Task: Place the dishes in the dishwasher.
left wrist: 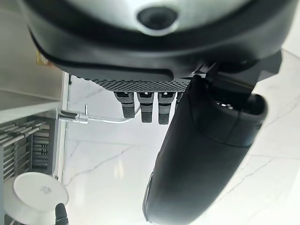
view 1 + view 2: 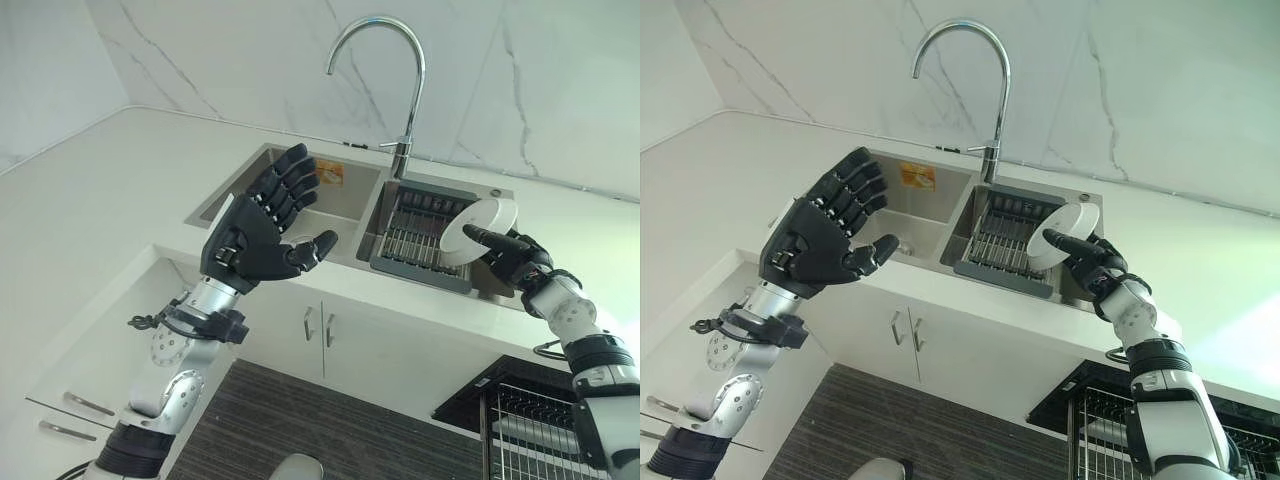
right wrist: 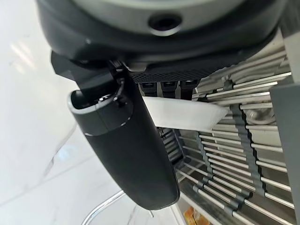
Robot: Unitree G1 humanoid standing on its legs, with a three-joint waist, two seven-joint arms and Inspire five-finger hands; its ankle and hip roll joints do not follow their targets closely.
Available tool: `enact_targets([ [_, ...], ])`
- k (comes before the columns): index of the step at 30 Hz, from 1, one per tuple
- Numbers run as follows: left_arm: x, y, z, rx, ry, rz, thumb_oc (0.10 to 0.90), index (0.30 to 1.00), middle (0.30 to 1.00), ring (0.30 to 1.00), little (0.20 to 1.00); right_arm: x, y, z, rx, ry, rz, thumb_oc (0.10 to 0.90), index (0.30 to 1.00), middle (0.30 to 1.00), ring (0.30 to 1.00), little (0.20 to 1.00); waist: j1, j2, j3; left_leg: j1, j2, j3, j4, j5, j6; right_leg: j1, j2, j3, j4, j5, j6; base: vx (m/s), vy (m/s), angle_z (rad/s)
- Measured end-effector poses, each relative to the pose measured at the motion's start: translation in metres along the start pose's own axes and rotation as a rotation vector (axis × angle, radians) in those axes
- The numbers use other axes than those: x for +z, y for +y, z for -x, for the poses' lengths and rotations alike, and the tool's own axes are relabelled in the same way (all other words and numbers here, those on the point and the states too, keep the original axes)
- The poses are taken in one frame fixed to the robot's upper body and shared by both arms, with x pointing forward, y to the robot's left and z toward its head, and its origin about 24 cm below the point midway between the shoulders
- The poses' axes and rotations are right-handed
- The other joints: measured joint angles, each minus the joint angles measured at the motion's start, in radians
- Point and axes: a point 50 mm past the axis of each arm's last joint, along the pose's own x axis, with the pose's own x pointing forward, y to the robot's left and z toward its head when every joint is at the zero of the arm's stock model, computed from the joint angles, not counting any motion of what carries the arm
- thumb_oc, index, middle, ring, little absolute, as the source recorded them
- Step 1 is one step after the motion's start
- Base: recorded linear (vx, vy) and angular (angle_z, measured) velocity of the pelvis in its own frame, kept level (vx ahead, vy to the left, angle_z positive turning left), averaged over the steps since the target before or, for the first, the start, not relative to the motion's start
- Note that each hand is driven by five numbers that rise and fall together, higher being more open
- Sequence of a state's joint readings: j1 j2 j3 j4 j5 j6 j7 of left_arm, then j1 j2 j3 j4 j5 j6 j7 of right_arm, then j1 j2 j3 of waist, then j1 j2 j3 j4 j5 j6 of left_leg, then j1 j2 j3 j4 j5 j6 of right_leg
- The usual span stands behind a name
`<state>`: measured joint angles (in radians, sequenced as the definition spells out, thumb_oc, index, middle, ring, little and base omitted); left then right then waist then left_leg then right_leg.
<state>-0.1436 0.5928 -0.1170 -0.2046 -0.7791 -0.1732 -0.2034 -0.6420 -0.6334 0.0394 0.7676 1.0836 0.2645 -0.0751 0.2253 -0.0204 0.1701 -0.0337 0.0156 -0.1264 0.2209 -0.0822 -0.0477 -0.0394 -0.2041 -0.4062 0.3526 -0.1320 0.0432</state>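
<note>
Left eye view: left hand point(image 2: 255, 240) raised over the sink's front rim, fingers spread, holding nothing. Right hand point(image 2: 510, 255), still open, reaches around a white plate point(image 2: 480, 228), tilted on edge above the wire rack point(image 2: 420, 235) in the sink's point(image 2: 345, 215) right basin. Left wrist view: faucet point(image 1: 93, 118) past straight fingers. Right wrist view: thumb and fingers stand open around the plate's rim over the rack.

Left robot hand point(image 2: 262, 232) spread; right robot hand point(image 2: 512, 254) also spread.
</note>
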Motion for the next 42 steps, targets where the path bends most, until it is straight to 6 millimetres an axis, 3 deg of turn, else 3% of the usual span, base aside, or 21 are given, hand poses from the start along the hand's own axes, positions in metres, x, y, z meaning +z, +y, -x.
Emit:
enact_targets([
  [16, -0.001, 0.003, 0.001, -0.001, 0.033, -0.016, 0.800, 0.900, 0.900, 0.900, 0.900, 0.012, -0.009, -0.002, -0.090, -0.012, 0.002, 0.800, 0.900, 0.900, 0.900, 0.900, 0.012, 0.004, 0.000, 0.001, -0.003, -0.020, -0.002, 0.001, -0.001, 0.016, -0.003, -0.022, -0.002, -0.007, 0.000, 0.01, -0.002, 0.03],
  [18, -0.001, 0.003, 0.001, -0.001, 0.034, -0.015, 0.800, 0.900, 0.900, 0.900, 0.900, 0.016, -0.013, -0.001, -0.118, -0.021, 0.007, 0.740, 0.811, 0.811, 0.811, 0.811, 0.020, 0.005, 0.000, 0.001, -0.003, -0.020, -0.002, 0.001, -0.001, 0.017, -0.003, -0.023, -0.001, -0.006, 0.000, 0.00, 0.000, 0.00],
  [19, -0.001, 0.003, 0.001, -0.001, 0.034, -0.015, 0.800, 0.900, 0.900, 0.900, 0.900, 0.016, -0.014, -0.002, -0.129, -0.017, 0.001, 0.552, 0.528, 0.528, 0.528, 0.528, 0.022, 0.005, -0.001, 0.001, -0.003, -0.021, -0.002, 0.001, -0.001, 0.017, -0.003, -0.024, -0.001, -0.006, 0.000, 0.00, 0.000, 0.00],
  [21, -0.001, 0.003, 0.002, 0.001, 0.036, -0.014, 0.800, 0.900, 0.900, 0.900, 0.900, 0.019, -0.016, -0.004, -0.171, -0.016, -0.011, 0.400, 0.300, 0.300, 0.300, 0.300, 0.026, 0.009, 0.000, 0.000, -0.003, -0.023, -0.001, 0.001, -0.002, 0.019, -0.004, -0.027, -0.002, -0.006, 0.000, 0.00, 0.003, 0.03],
  [28, -0.005, 0.003, 0.002, 0.013, 0.072, -0.012, 0.800, 0.900, 0.900, 0.900, 0.900, 0.030, -0.010, -0.008, -0.236, -0.038, -0.022, 0.400, 0.300, 0.300, 0.300, 0.300, 0.033, 0.026, -0.004, -0.002, -0.004, -0.039, -0.001, 0.005, -0.006, 0.028, -0.005, -0.048, -0.003, -0.008, -0.001, 0.00, 0.018, 0.08],
  [32, -0.009, 0.001, 0.003, -0.009, 0.113, -0.017, 0.800, 0.900, 0.900, 0.900, 0.900, 0.024, -0.021, -0.009, -0.298, -0.010, 0.003, 0.400, 0.300, 0.300, 0.300, 0.300, 0.053, 0.027, -0.005, -0.005, -0.004, -0.042, -0.001, 0.007, -0.007, 0.028, -0.006, -0.053, -0.003, -0.009, -0.002, -0.05, 0.036, 0.03],
  [39, -0.010, 0.000, 0.004, -0.010, 0.119, -0.015, 0.800, 0.900, 0.900, 0.900, 0.900, 0.023, -0.019, -0.010, -0.279, -0.009, 0.063, 0.400, 0.300, 0.300, 0.300, 0.300, 0.048, 0.028, -0.005, -0.006, -0.005, -0.042, 0.000, 0.008, -0.007, 0.027, -0.007, -0.053, -0.003, -0.008, -0.003, -0.06, 0.053, 0.01],
  [42, -0.011, -0.001, 0.004, -0.018, 0.123, -0.010, 0.800, 0.900, 0.900, 0.900, 0.900, 0.028, -0.009, -0.011, -0.228, -0.052, 0.092, 0.400, 0.300, 0.300, 0.300, 0.300, 0.036, 0.028, -0.005, -0.006, -0.005, -0.041, 0.001, 0.008, -0.007, 0.026, -0.009, -0.053, -0.003, -0.008, -0.003, -0.06, 0.085, 0.00],
])
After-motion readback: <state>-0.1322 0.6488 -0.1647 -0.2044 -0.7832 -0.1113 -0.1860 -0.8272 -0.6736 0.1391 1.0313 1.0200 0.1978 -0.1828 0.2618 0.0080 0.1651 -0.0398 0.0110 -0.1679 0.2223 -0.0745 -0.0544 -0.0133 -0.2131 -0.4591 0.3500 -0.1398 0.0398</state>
